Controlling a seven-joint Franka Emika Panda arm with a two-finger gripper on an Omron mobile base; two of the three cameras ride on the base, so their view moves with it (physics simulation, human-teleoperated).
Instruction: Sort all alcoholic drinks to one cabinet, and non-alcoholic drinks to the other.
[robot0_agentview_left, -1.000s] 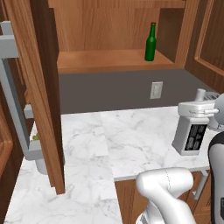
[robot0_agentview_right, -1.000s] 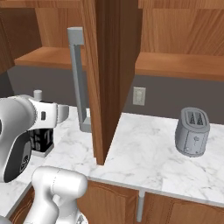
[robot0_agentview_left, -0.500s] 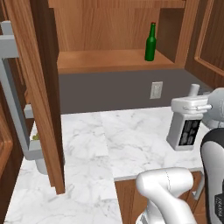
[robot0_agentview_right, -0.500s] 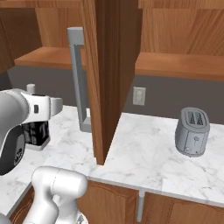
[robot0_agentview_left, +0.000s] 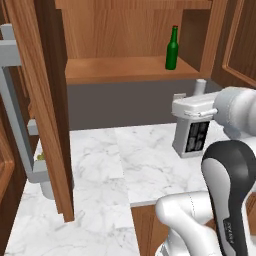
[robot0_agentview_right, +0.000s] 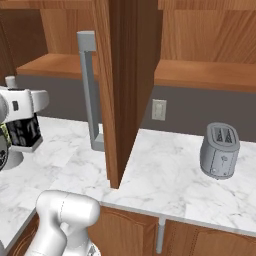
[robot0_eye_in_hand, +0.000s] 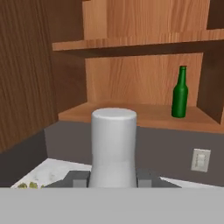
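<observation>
My gripper (robot0_agentview_left: 193, 111) is shut on the neck of the pale-grey squarish bottle (robot0_agentview_left: 192, 139) with the black label, holding it upright over the marble counter (robot0_agentview_left: 135, 160). The right base view has the same bottle (robot0_agentview_right: 23, 131) at the far left under the gripper (robot0_agentview_right: 20, 106). In the hand view its pale cap (robot0_eye_in_hand: 113, 144) rises between the dark fingertips (robot0_eye_in_hand: 78, 180). A slim dark-green bottle (robot0_agentview_left: 172, 49) stands on the open cabinet's shelf (robot0_agentview_left: 120, 70), up and to the left of the held bottle; the hand view has the green bottle (robot0_eye_in_hand: 180, 92) at the right of the shelf.
An open wooden cabinet door (robot0_agentview_left: 47, 100) with a long grey handle (robot0_agentview_left: 15, 100) juts out over the counter's left part. A grey toaster (robot0_agentview_right: 220, 150) stands on the counter to the right. A wall outlet (robot0_agentview_right: 159, 109) sits on the dark backsplash.
The gripper has carried the squarish bottle leftward in the left base view, toward the open cabinet. The green bottle and toaster have stayed put.
</observation>
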